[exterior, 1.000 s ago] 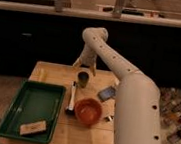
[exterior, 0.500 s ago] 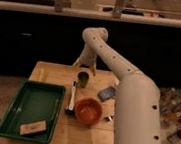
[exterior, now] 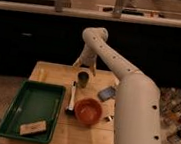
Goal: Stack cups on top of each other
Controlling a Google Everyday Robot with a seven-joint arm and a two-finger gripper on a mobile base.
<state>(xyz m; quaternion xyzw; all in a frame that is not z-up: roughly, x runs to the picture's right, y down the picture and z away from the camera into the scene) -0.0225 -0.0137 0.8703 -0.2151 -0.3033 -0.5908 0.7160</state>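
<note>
One small olive cup [exterior: 83,79] with a dark inside stands upright on the wooden table [exterior: 53,74], at the back middle. I cannot tell whether another cup is nested in it, and no other cup shows. My gripper [exterior: 84,67] hangs from the white arm [exterior: 131,92], points down and sits just above the cup. Its fingers are spread and hold nothing.
A wide red-orange bowl [exterior: 88,110] sits in front of the cup. A black and white tool [exterior: 72,99] lies left of the bowl. A green tray [exterior: 21,108] at the front left holds a tan block [exterior: 32,127]. A blue flat object [exterior: 106,93] lies to the right.
</note>
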